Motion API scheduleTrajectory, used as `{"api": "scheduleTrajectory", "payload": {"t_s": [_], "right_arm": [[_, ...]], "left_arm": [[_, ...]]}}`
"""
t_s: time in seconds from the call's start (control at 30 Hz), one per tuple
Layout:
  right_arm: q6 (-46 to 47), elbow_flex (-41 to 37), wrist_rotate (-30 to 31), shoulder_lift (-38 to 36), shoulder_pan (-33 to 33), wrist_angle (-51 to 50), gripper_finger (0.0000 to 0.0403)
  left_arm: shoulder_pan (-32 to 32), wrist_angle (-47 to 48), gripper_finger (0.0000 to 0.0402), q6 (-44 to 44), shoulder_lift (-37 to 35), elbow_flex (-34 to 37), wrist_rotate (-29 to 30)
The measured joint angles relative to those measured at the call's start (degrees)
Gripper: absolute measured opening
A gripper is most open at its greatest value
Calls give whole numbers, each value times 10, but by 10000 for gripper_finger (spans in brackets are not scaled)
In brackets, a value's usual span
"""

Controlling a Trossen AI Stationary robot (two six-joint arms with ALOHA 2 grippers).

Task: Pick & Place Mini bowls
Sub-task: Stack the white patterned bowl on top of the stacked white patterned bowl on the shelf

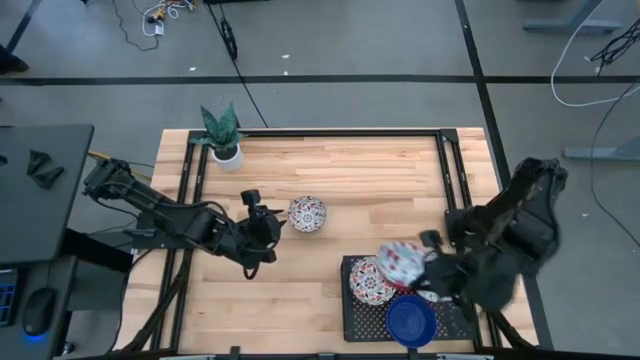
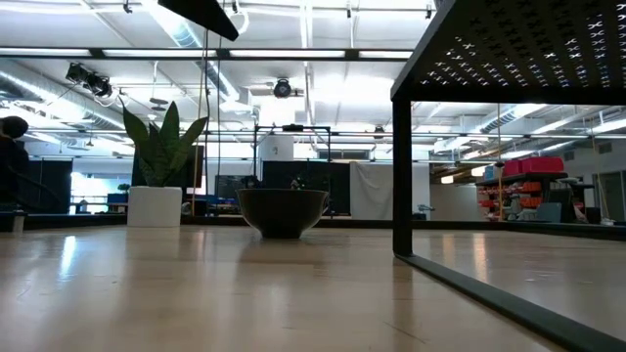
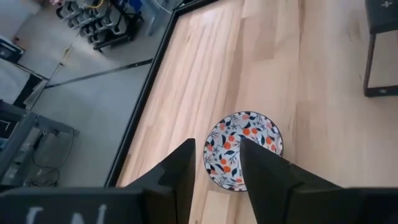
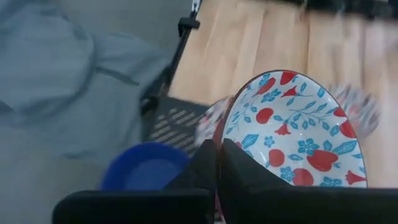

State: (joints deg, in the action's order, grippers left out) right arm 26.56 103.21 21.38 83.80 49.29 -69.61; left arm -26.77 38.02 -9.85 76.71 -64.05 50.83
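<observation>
Wooden slats form the surface (image 1: 380, 190), which carries a black perforated rack (image 1: 352, 310) at its near right. One floral mini bowl (image 1: 307, 213) sits alone at mid-surface. The left end effector (image 3: 214, 180) hovers just beside it, fingers spread and empty. The right end effector (image 4: 217, 168) pinches the rim of a second floral bowl (image 4: 297, 134), tilted above the rack. A blue bowl (image 1: 411, 320) and another floral bowl (image 1: 371, 282) rest on the rack. A potted plant (image 1: 224, 135) stands at the far left corner.

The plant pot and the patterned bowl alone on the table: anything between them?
Nothing: from above, only bare wood lies between the plant pot and the patterned bowl.
</observation>
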Motion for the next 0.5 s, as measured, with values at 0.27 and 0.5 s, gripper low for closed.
{"api": "scheduleTrajectory", "payload": {"t_s": [0.27,0.5], "right_arm": [[267,3,45,23,104,-144,4],[349,2,58,47,135,-198,4]], "left_arm": [[18,1,131,0,2,0,0],[26,1,131,1,2,0,-1]]}}
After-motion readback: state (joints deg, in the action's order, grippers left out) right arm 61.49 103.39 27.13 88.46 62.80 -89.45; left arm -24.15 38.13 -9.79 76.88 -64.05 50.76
